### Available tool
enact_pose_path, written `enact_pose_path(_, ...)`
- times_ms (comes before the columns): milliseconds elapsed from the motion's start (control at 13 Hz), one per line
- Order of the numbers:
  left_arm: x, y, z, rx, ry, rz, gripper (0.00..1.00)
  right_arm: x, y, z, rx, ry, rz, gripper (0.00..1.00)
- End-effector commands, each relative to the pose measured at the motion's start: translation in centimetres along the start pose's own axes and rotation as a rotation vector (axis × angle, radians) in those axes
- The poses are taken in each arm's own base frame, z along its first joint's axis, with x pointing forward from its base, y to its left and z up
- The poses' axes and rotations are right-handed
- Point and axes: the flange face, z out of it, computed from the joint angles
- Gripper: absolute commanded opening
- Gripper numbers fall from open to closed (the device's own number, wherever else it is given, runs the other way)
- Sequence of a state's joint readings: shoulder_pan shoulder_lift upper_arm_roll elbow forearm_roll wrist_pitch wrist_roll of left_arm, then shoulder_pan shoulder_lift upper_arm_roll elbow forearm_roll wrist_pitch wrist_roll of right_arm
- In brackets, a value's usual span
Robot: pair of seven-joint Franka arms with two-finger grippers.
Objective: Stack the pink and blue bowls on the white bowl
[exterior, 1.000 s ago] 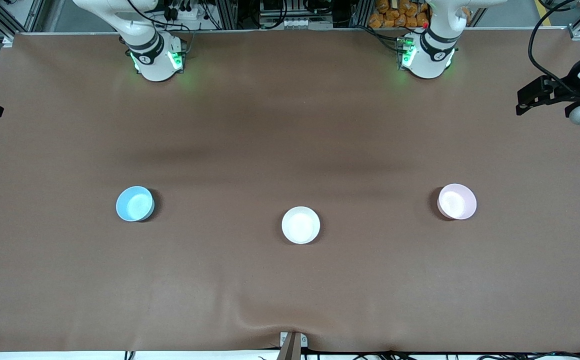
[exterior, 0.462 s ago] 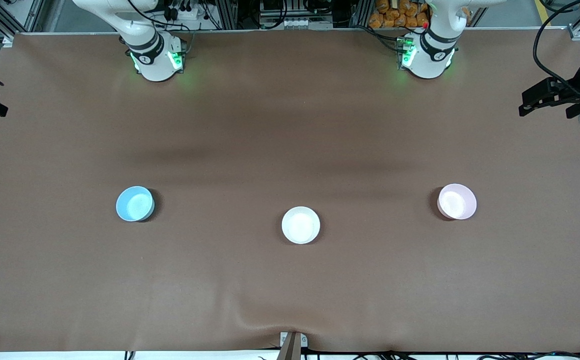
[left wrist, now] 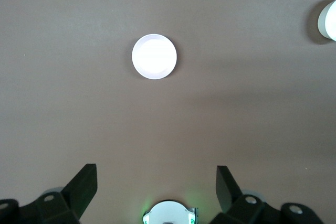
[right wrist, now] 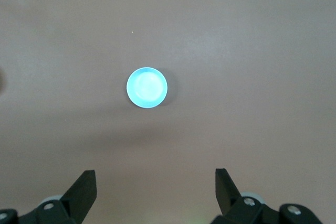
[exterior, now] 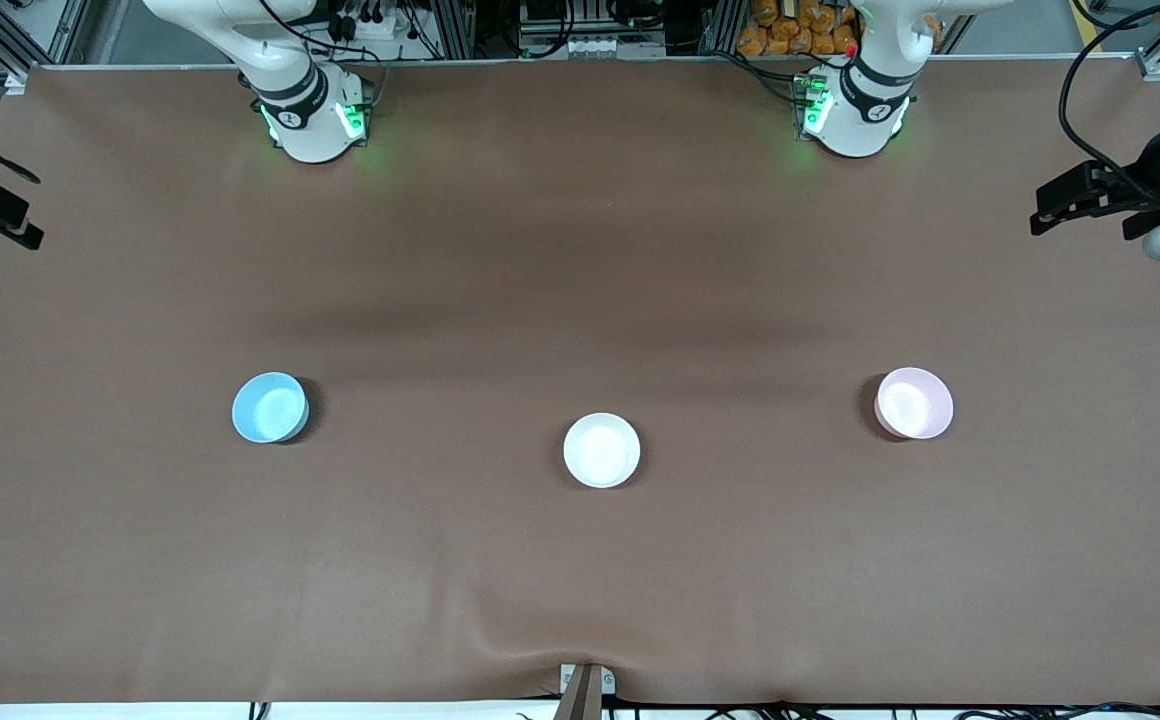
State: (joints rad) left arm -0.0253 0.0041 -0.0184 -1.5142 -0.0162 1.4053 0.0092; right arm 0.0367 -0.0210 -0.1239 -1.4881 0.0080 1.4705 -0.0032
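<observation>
A: Item one, left gripper [left wrist: 156,184]?
B: Fingers spread wide, nothing between them, touching nothing. It hangs high over the brown table [exterior: 580,560], at the left arm's end.

A: Item two, right gripper [right wrist: 155,187]?
B: Same condition: released, empty, fingers [right wrist: 84,187] well apart. It hangs high over the table at the right arm's end.

A: Item three, the bowls?
B: Three, all upright on the table, well apart from one another. White bowl [exterior: 601,450] in the middle, slightly nearer to the front camera than the other two. Blue bowl [exterior: 269,407] toward the right arm's end, centred in the right wrist view [right wrist: 147,87]. Pink bowl [exterior: 913,402] toward the left arm's end, looking washed-out white in the left wrist view [left wrist: 154,56].

A: Stacked?
B: None yet.
</observation>
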Motion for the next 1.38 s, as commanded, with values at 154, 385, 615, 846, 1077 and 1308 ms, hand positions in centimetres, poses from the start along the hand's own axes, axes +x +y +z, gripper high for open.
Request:
enact_pose_path(154,1.5,-2.3,6.1,-0.018,0.016,0.001,1.0,1.0,-0.7,0.6,0.001,0.054,0.008,1.0)
enact_pose_path(385,2.9,-4.2,12.1,0.01,0.036,0.025,1.0,3.7,-1.0,1.4,-0.003,0.15,0.002,1.0)
enact_pose_path(615,3.5,-5.7,20.1,0.058,0.089,0.052,1.0,6.1,-0.8,2.6,-0.017,0.227,-0.004,1.0)
enact_pose_path(846,4.1,-7.2,25.2,0.055,0.09,0.066,1.0,8.4,-0.8,4.4,-0.027,0.286,-0.007,1.0)
enact_pose_path(1077,4.4,-9.0,30.4,0.058,0.129,0.086,1.0,11.6,-1.1,7.0,-0.039,0.386,-0.015,1.0)
enact_pose_path(1308,5.6,-10.8,35.6,0.056,0.149,0.09,1.0,14.4,-1.3,9.8,-0.056,0.477,-0.039,1.0)
